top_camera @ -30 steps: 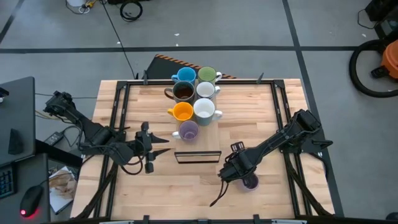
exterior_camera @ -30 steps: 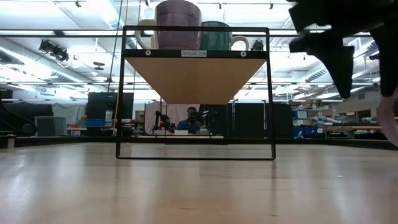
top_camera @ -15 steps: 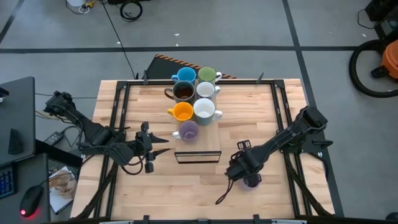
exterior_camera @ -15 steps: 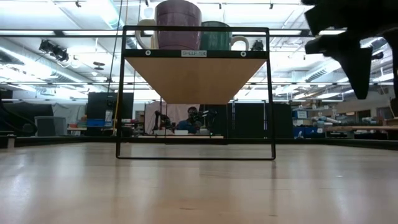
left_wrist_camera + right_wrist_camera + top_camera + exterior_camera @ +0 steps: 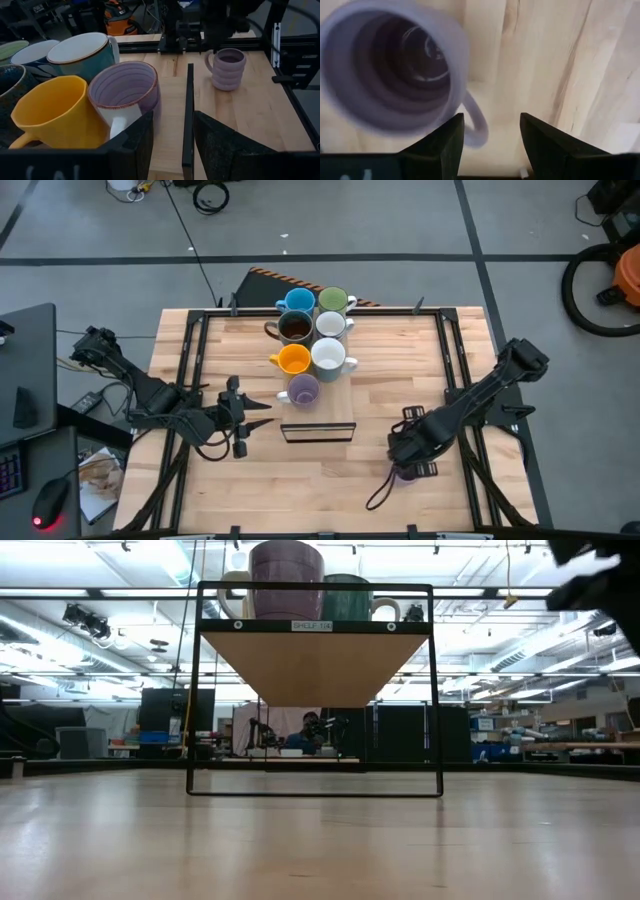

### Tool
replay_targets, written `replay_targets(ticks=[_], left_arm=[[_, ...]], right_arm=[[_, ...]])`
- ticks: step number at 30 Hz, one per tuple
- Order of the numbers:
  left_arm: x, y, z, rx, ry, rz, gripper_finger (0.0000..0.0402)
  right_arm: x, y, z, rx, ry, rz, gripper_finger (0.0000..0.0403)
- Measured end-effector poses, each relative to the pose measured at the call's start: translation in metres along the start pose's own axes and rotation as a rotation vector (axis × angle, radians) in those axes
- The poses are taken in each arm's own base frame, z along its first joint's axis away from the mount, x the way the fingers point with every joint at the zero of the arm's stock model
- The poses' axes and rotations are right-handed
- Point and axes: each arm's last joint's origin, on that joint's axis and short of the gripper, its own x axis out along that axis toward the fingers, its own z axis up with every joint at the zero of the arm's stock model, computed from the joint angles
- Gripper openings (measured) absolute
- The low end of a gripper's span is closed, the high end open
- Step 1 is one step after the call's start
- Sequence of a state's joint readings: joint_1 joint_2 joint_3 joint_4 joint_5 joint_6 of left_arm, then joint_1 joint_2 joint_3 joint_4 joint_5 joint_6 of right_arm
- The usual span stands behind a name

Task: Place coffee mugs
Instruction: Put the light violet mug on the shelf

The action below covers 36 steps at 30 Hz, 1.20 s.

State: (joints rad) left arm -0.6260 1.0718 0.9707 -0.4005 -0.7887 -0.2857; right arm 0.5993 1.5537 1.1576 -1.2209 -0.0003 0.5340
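Note:
Seven mugs stand in two rows on a raised wooden shelf: blue, green, dark brown, white, orange, white and lavender. A second lavender mug stands upright on the table near the right front. My right gripper hovers open over it. In the right wrist view the mug's handle lies just ahead of the open fingers, apart from them. My left gripper waits open, left of the shelf.
The shelf's black wire frame stands mid-table with open space beneath its board. Black rails run along the table's left and right sides. Bare wood lies between the shelf and the table's near edge. A person sits far behind the table.
My right gripper has moved toward the table's right edge, coming over the lavender mug on the table, and its arm has slid out to the right of the low view. The mug has shifted. The left arm has kept still.

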Motion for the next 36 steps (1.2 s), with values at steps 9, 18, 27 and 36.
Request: replay_targets(ticks=[9,18,27,36], left_arm=[[0.0,0.0,0.0,0.005,0.0,0.0,0.0144],[0.0,0.0,0.0,0.007,0.0,0.0,0.0144],[0.0,0.0,0.0,0.01,0.001,0.0,0.0144],[0.0,0.0,0.0,0.013,0.002,0.001,0.0144]], right_arm=[[-0.034,0.007,-0.016,0.001,-0.197,0.001,0.0199],[-0.044,0.042,-0.01,-0.054,-0.277,-0.001,0.0199],[-0.032,0.077,-0.011,-0.164,-0.187,-0.004,0.0199],[-0.012,0.093,-0.029,-0.344,-0.164,-0.103,0.0199]])
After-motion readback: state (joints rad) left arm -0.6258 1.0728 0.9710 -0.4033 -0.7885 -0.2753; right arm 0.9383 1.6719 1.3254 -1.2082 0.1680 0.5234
